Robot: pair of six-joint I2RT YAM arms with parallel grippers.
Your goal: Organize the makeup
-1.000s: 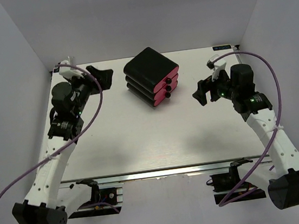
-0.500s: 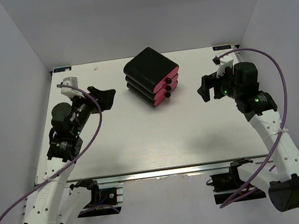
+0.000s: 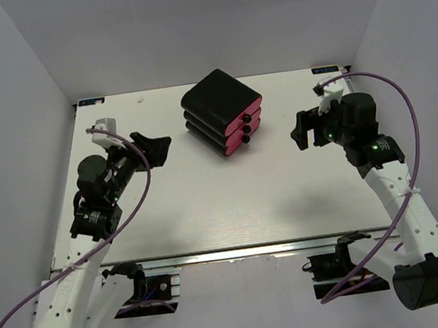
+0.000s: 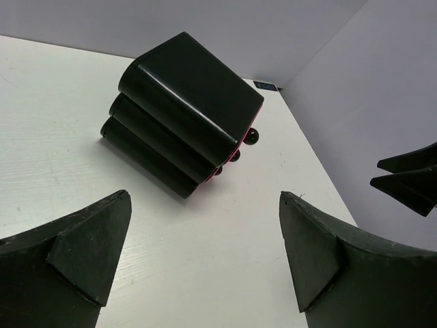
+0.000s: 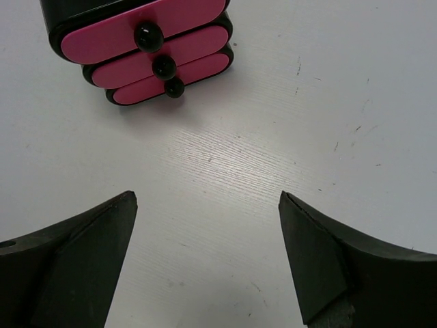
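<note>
No makeup shows in any view: no sticks, tube, palettes or brush. A black three-drawer box (image 3: pixel 222 111) with pink fronts stands at the table's back middle, all drawers shut; it also shows in the left wrist view (image 4: pixel 181 113) and the right wrist view (image 5: pixel 140 37). My left gripper (image 3: pixel 151 147) is open and empty, left of the box, above the table. My right gripper (image 3: pixel 300 130) is open and empty, right of the box, facing its pink fronts. In the left wrist view the right gripper's fingertips (image 4: pixel 410 181) show at the far right.
The white table (image 3: pixel 208 205) ends at a front metal rail (image 3: pixel 230 252). Grey walls close the left, back and right sides. Purple cables loop beside each arm.
My left arm has pulled back from the far left corner toward the near side, its gripper moving a little nearer. My right gripper has shifted slightly toward the back right.
</note>
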